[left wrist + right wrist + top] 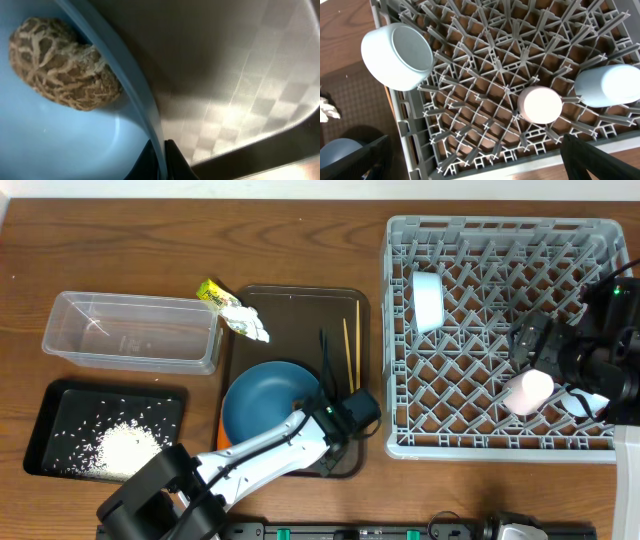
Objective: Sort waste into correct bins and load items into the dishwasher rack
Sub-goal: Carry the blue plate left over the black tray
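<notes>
Left wrist showed the left end effector [161, 151] clamped on the plate [65, 145] rim, seemingly to dump the lump [62, 65]; right end effector [476, 144] gaped over the rack [485, 65].

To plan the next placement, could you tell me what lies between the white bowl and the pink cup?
Only bare rack pegs lie between the white bowl and the pink cup; the right wrist view shows this best.

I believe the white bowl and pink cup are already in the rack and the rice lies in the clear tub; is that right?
Not quite: the overhead view shows the rice in the black tray, not the clear tub. The white bowl and pink cup are in the rack.
</notes>
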Controlling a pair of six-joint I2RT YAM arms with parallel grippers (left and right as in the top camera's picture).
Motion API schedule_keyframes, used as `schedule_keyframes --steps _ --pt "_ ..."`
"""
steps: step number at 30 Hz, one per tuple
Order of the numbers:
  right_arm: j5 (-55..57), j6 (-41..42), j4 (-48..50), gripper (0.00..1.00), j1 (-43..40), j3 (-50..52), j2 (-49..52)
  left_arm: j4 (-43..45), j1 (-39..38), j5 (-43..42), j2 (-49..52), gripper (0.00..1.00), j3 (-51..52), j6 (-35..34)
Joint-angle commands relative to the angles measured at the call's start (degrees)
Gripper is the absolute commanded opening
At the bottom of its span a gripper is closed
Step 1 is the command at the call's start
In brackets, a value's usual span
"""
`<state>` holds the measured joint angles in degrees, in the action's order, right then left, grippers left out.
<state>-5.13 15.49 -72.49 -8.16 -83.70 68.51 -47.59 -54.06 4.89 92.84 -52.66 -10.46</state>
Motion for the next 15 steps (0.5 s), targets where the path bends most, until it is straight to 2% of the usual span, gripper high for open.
schedule_keyframes --steps 1,6,11,15 --pt "0.17 0.35 0.28 0.99 0.31 -0.07 0.02 -2.36 0.33 0.35 -1.66 0.06 -4.33 -0.57" --pt "0.17 0.35 0.26 0.99 0.31 -0.07 0.02 -7.19 0.33 1.05 -6.36 0.06 -12.11 -0.81" --pt "0.15 0.37 0.28 0.99 0.31 -0.07 0.02 -7.58 2.27 2.49 -12.87 0.06 -18.69 -2.97" --pt "0.17 0.37 0.26 0.99 0.31 -0.07 0.02 -7.19 7.93 2.49 -18.78 0.06 -20.7 -9.05"
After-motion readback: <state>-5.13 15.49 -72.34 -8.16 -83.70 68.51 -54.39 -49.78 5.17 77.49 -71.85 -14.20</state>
